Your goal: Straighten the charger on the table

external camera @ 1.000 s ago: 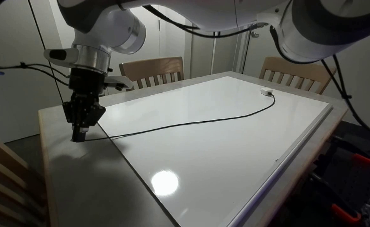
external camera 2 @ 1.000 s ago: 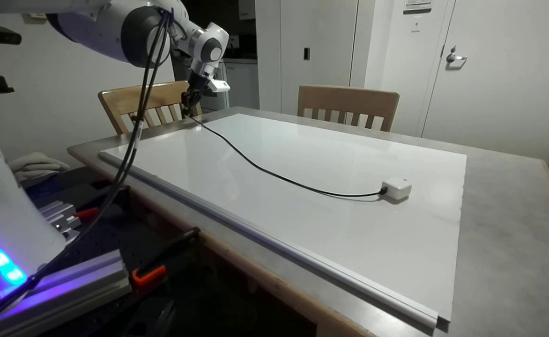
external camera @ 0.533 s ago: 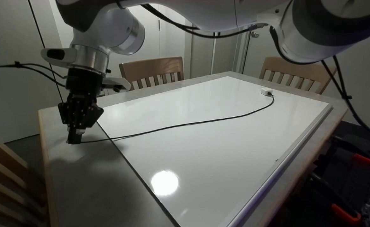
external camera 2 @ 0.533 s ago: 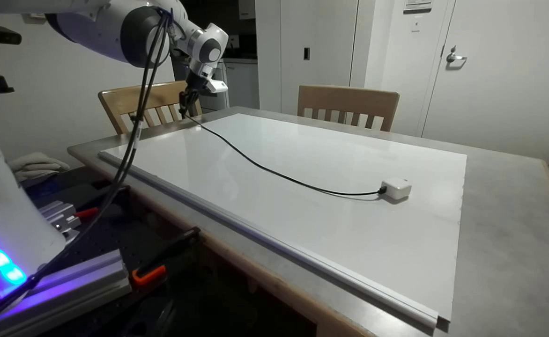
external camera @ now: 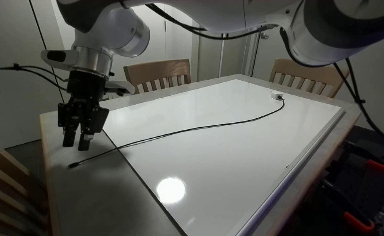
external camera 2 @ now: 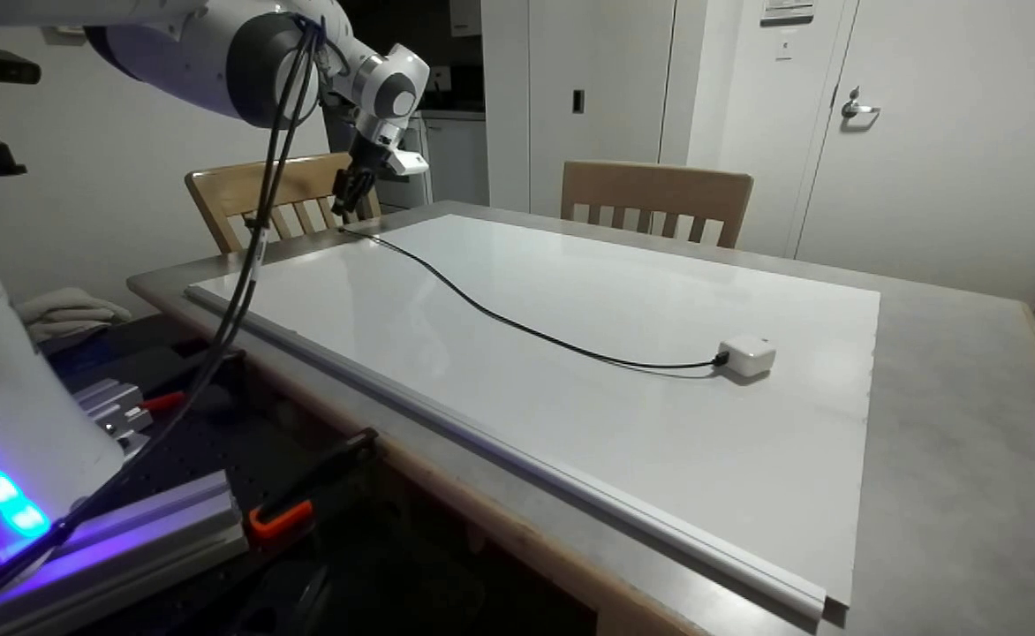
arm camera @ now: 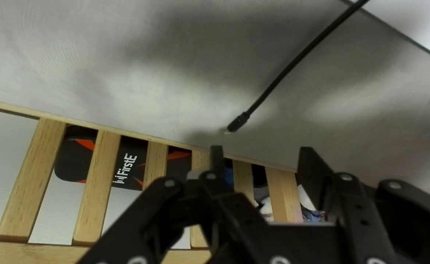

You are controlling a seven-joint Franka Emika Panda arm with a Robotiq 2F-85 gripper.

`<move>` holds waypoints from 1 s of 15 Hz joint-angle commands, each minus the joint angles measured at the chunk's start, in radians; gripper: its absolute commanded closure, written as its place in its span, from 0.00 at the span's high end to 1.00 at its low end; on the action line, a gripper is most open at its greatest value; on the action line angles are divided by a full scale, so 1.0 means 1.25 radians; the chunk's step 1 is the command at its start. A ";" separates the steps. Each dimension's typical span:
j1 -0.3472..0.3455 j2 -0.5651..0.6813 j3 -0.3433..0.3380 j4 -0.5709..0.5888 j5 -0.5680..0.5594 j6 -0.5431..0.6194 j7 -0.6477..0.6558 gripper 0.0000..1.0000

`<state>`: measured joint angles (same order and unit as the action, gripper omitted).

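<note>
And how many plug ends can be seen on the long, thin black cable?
2: one black plug sits in the white, box-shaped adapter; the free black plug is at the table's wide grey border. Both are visible.

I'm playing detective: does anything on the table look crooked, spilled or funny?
Yes, the black cord: it makes a wavy line across the white board instead of a straight one, with a clear bend near the white block. I see nothing spilled.

Before us, glossy panel (external camera 2: 641, 291), duller smooth table (external camera 2: 968, 424), wooden chairs (external camera 2: 656, 187), matt charger cable (arm camera: 298, 62), shiny plastic-looking power adapter (external camera 2: 749, 355)
</note>
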<state>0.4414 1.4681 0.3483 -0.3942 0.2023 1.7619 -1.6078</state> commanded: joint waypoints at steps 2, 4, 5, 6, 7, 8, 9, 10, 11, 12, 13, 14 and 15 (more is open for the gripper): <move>-0.009 -0.041 -0.015 -0.032 -0.013 -0.006 0.045 0.92; -0.013 -0.046 -0.021 -0.030 -0.021 -0.015 0.069 1.00; -0.013 -0.049 -0.031 -0.028 -0.032 -0.020 0.077 1.00; -0.014 -0.050 -0.035 -0.028 -0.038 -0.024 0.080 1.00; -0.015 -0.048 -0.039 -0.025 -0.042 -0.027 0.087 1.00; -0.017 -0.046 -0.042 -0.022 -0.045 -0.030 0.095 1.00; -0.019 -0.042 -0.044 -0.016 -0.046 -0.031 0.105 1.00; -0.019 -0.040 -0.049 -0.012 -0.047 -0.031 0.115 1.00; -0.009 -0.001 -0.057 0.064 -0.046 -0.064 0.136 1.00; -0.023 -0.037 -0.059 0.000 -0.048 -0.044 0.150 1.00; -0.020 -0.026 -0.067 0.027 -0.048 -0.062 0.170 1.00; -0.023 -0.035 -0.072 0.014 -0.049 -0.055 0.196 1.00; -0.025 -0.042 -0.078 0.006 -0.050 -0.047 0.218 1.00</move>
<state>0.4191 1.4443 0.2740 -0.3689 0.1530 1.7189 -1.4022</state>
